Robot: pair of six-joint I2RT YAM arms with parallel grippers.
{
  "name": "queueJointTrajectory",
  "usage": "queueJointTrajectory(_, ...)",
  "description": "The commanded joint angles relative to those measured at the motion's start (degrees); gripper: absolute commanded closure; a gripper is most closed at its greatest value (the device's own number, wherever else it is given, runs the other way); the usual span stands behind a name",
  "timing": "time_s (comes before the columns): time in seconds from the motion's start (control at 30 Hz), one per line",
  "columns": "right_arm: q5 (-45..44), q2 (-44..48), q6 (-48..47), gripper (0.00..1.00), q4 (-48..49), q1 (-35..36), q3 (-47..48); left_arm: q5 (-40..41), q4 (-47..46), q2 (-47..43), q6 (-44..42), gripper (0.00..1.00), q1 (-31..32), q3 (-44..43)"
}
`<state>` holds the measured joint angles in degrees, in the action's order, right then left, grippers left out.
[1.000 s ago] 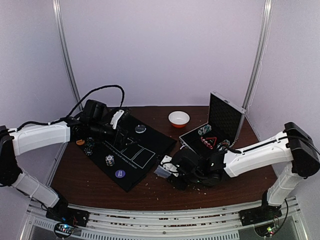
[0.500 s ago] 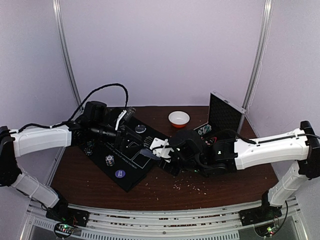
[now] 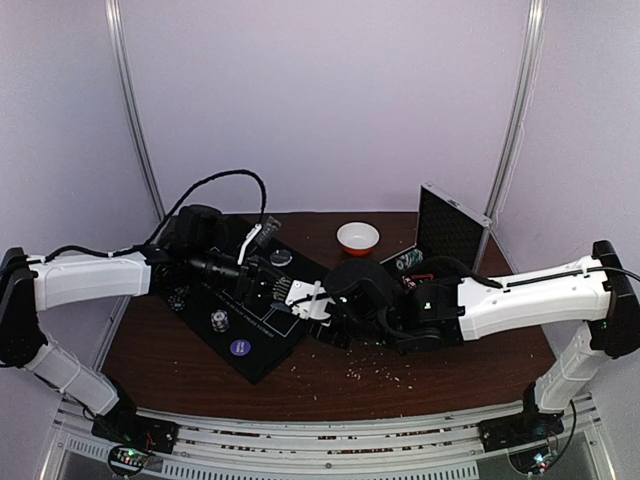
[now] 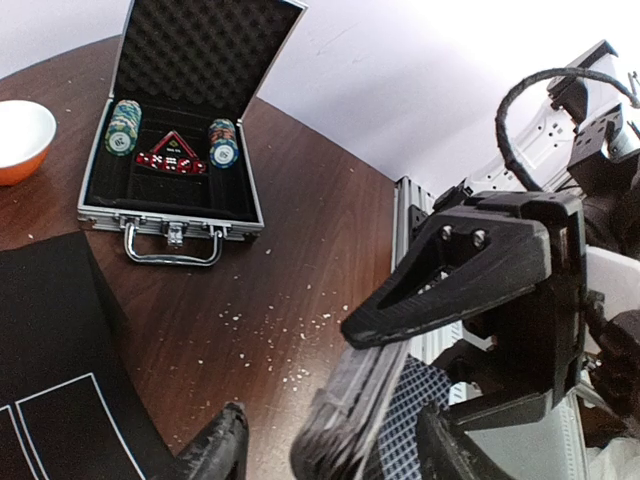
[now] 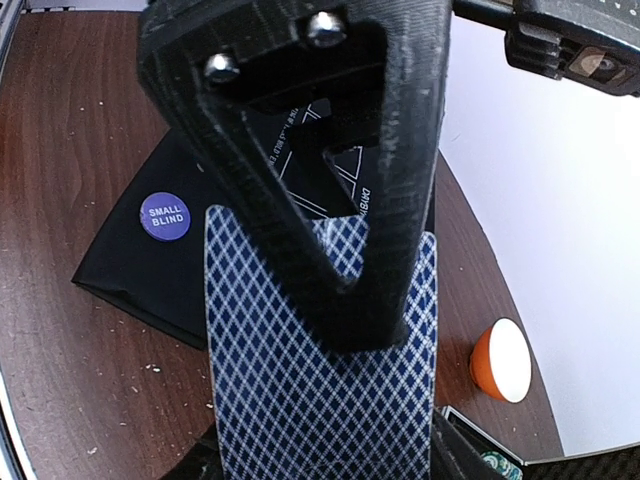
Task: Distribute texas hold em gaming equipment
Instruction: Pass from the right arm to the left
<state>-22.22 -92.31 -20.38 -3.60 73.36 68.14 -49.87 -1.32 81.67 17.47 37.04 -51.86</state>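
A deck of blue-checked playing cards (image 5: 320, 380) is held off the table, with my right gripper (image 5: 345, 330) shut on it. In the left wrist view the deck's edge (image 4: 345, 425) stands between the fingers of my left gripper (image 4: 335, 445), which is open, with a gap showing on its left side. From above, both grippers meet over the right edge of the black mat (image 3: 262, 352): left gripper (image 3: 280, 288), right gripper (image 3: 312, 305). On the mat lie a purple "small blind" disc (image 3: 240, 348), a chip stack (image 3: 219, 320) and a pale grey disc (image 3: 282, 257).
The open silver case (image 3: 440, 245) stands at the back right, with chip stacks (image 4: 123, 128) and red dice inside. A white bowl with an orange rim (image 3: 358, 237) sits behind the grippers. Pale crumbs are scattered over the brown table (image 3: 400, 385).
My right arm has carried the deck left from beside the case to the mat's edge. My left gripper has reached right to meet it, and its jaws have narrowed.
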Motion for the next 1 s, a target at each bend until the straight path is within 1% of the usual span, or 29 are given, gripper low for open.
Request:
queueJointTrajectory(0.0, -3.9, -1.2, -1.8, 0.49, 1.8, 0.5, 2.9, -2.2, -2.9, -0.4, -2.2, 0.48, 0.9, 1.0)
queueJointTrajectory(0.17, -2.6, -1.2, -2.8, 0.49, 2.8, 0.6, 3.3, -2.8, -3.5, -0.1, -1.9, 0.62, 0.9, 1.0)
queueJointTrajectory(0.3, -1.7, -1.1, -3.5, 0.49, 3.5, 0.6, 3.4, -4.0, -4.2, 0.3, -1.8, 0.80, 1.1, 0.8)
queueJointTrajectory(0.4, -2.0, -1.3, -3.7, 0.49, 3.7, 0.6, 3.6, -5.5, -5.0, 0.2, -1.8, 0.97, 1.5, 0.9)
queueJointTrajectory(0.43, -2.1, -1.3, -3.8, 0.49, 3.9, 0.6, 3.5, -5.9, -5.2, 0.0, -1.8, 1.00, 1.6, 0.9)
queueJointTrajectory(0.5, -2.2, -1.1, -3.9, 0.47, 4.3, 0.4, 3.0, -6.7, -6.1, -0.8, -1.4, 1.00, 1.6, 1.3)
queueJointTrajectory(0.53, -2.1, -1.1, -3.8, 0.44, 4.4, 0.3, 2.7, -6.9, -6.8, -1.4, -1.1, 1.00, 1.6, 1.7)
queueJointTrajectory(0.6, -2.5, -0.7, -3.6, 0.35, 4.9, -0.1, 1.9, -6.5, -8.4, -2.8, -0.3, 1.00, 1.6, 2.5)
queueJointTrajectory(0.63, -2.8, -0.5, -3.5, 0.28, 5.3, -0.3, 1.2, -6.1, -8.8, -3.4, -0.1, 1.00, 1.6, 2.8)
queueJointTrajectory(0.67, -2.9, -0.3, -3.4, 0.18, 5.8, -0.4, 0.6, -5.8, -9.4, -4.0, 0.2, 1.00, 1.6, 3.0)
queueJointTrajectory(0.7, -2.7, 0.1, -3.4, 0.04, 6.3, -0.6, -0.1, -5.6, -9.9, -4.4, 0.8, 1.00, 1.6, 3.2)
queueJointTrajectory(0.73, -2.4, 0.4, -3.6, 0.01, 7.0, -0.9, -0.8, -5.6, -10.7, -4.7, 1.6, 1.00, 1.6, 3.4)
queueJointTrajectory(0.97, -2.1, 0.2, -4.9, 0.00, 9.2, -1.6, -3.1, -4.9, -11.3, -5.1, 3.3, 1.00, 1.6, 3.2)
